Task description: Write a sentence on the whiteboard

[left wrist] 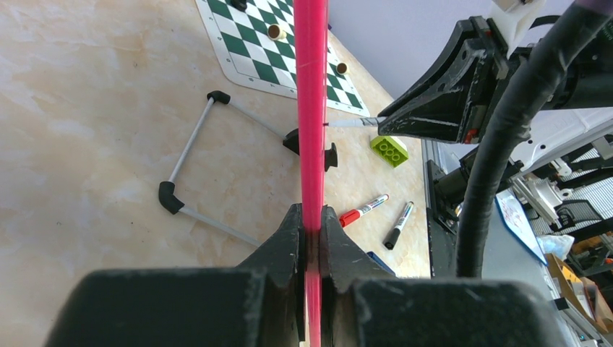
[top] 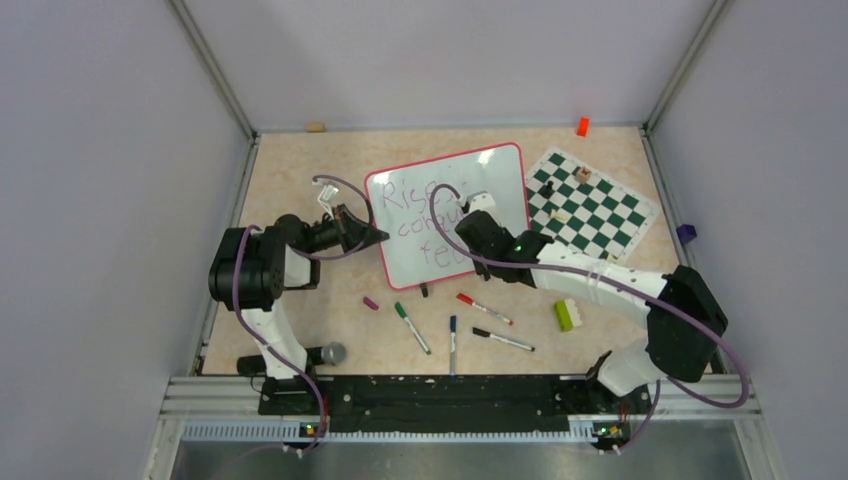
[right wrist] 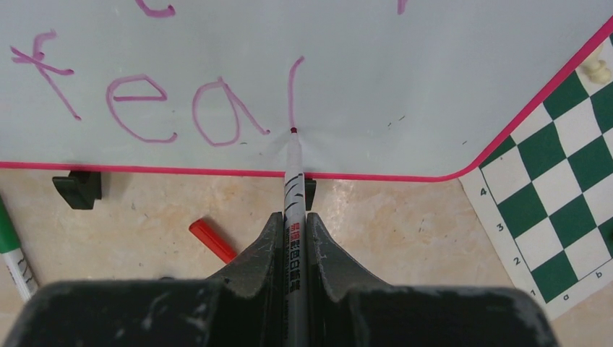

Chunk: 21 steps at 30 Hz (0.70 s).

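step: writing the last word of the sentence (right wrist: 144, 116); "fea" sits on the bottom line, then a lone upright stroke, probably the stem of an r, though the stroke alone does not settle it
whiteboard (top: 500, 180): mid-table, propped on its black foot (right wrist: 76, 186); chess mat (top: 590, 205) just beside it on the right; loose pens (top: 484, 309) on the table (top: 300, 170) in front
left gripper (left wrist: 311, 213): fingers pressed together on the red-pink rim (left wrist: 312, 108) at the board's left edge; pinching it, bracing the board
right gripper (right wrist: 293, 217): clamped on the marker (right wrist: 293, 188), barrel straight out between the fingers; tip at the foot of the stroke, apparently touching the board
do it well: go back up the stem, then hook right for the r's shoulder; light even pressure so the line matches the thin letters beside it; lift cleanly before the s
spacing: bare board lies to the right before the rounded corner; judged enough for r and s at the size of the "a"; stay level with "fea", above the bottom rim
support: left pinch should stay firm while the tip pushes, otherwise the board may rock on its feet and the line wobble
risk: pressing too hard could tip or slide the board; a dragged lift would leave a tail
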### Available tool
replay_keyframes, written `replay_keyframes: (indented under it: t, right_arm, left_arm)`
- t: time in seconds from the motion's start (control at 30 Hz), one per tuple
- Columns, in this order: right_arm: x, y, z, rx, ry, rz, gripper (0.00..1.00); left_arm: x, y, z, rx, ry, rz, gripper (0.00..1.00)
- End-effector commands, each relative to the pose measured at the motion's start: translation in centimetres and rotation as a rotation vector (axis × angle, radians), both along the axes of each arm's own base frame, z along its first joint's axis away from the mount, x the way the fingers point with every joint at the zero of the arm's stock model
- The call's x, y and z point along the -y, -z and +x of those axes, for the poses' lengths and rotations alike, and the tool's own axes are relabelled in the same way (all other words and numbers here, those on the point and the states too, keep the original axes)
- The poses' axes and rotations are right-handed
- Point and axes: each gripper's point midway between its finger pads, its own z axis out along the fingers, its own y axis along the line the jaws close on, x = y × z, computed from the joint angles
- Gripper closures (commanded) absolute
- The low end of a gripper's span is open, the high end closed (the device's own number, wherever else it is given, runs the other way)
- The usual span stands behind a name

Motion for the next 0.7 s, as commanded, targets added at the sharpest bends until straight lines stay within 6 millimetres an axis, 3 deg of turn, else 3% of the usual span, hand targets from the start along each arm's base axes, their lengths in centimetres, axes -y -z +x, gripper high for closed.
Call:
replay_keyframes:
  t: [0.0,0.43,0.67]
  right_arm:
    - [0.0,-0.2,-0.2,0.008,0.012,0.048,1.0]
    - [-1.4,-2.9,2.0,0.076,0.015,0.059,1.0]
    - [-1.1,-4.0,3.2,0.1,0.035,0.061,1.0]
  left_arm:
    - [-0.1,-1.0,-0.2,0.141,0.023,0.022,1.0]
    - [-0.1,-1.0,-0.1,0.143,0.021,0.022,1.0]
    - [-0.1,-1.0,-0.2,0.141,0.023,0.022,1.0]
